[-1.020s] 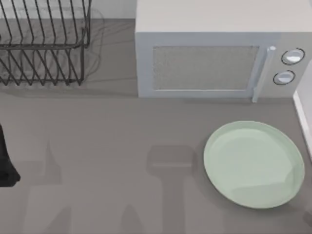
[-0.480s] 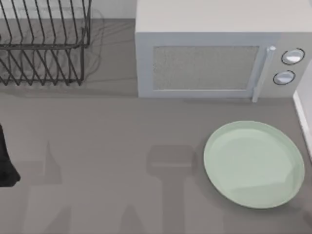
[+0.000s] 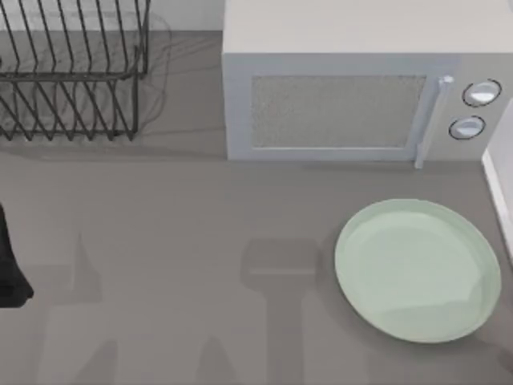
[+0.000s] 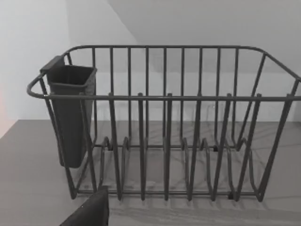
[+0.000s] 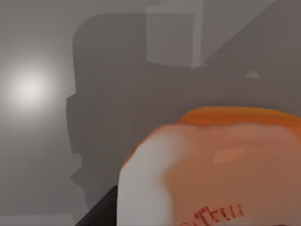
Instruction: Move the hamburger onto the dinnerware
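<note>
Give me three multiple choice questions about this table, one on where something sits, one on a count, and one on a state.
1. Where is the mint-green plate?
A. in front of the microwave, toward the table's right
B. inside the dish rack
C. on top of the microwave

2. How many round knobs does the microwave front show?
A. none
B. two
C. five

3. What lies on the plate?
A. the hamburger
B. a cup
C. nothing

Answers:
1 A, the top view puts it below the microwave at right.
2 B, two dials stacked beside the handle.
3 C, its surface is bare, and the hamburger sits close before the right wrist camera.
</note>
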Robot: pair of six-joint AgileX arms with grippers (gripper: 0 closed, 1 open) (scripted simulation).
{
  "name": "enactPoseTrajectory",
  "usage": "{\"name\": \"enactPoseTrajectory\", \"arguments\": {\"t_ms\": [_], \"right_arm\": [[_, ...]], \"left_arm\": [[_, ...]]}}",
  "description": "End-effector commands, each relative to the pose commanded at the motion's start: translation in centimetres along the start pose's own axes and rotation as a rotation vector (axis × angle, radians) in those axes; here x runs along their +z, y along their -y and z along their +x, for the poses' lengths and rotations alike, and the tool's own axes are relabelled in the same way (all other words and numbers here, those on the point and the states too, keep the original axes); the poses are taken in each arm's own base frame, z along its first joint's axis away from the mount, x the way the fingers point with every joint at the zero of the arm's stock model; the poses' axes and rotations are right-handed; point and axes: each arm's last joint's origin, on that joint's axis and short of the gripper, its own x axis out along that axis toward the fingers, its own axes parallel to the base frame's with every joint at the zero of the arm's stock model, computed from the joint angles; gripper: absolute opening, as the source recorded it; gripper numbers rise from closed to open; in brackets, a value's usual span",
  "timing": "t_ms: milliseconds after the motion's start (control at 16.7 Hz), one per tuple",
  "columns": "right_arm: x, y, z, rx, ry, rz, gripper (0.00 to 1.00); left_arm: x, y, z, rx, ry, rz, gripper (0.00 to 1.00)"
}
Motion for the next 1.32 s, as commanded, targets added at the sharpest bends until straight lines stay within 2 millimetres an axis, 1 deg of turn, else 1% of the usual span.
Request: {"name": "enactPoseTrajectory", "arguments": {"t_ms": [120,180,300,420,780,900,1020,1260,1320], "right_arm": [[0.0,0.0,0.0,0.0,0.0,0.0,0.0],[0.1,0.1,-2.2,-0.001,0.017,0.015,0.0],[0.2,0.3,-2.6,-0.002,0.018,0.013,0.0],[0.5,0.6,-3.9,-0.005,0.021,0.012,0.0],[0.3,0.4,-10.1,0.018,0.0,0.01,0.0],[0.1,0.2,-11.7,0.006,0.011,0.012,0.0],[0.0,0.1,-12.2,-0.001,0.017,0.015,0.0],[0.2,0.1,-12.1,0.003,0.014,0.01,0.0],[0.6,0.2,-12.2,0.002,0.015,-0.012,0.0]], "left_arm": [[0.0,0.0,0.0,0.0,0.0,0.0,1.0],[0.0,0.0,0.0,0.0,0.0,0.0,1.0],[0.0,0.0,0.0,0.0,0.0,0.0,1.0],[0.0,0.0,0.0,0.0,0.0,0.0,1.0],[0.0,0.0,0.0,0.0,0.0,0.0,1.0],[0.0,0.0,0.0,0.0,0.0,0.0,1.0],[0.0,0.0,0.0,0.0,0.0,0.0,1.0],[0.0,0.0,0.0,0.0,0.0,0.0,1.0],[0.0,0.0,0.0,0.0,0.0,0.0,1.0]]}}
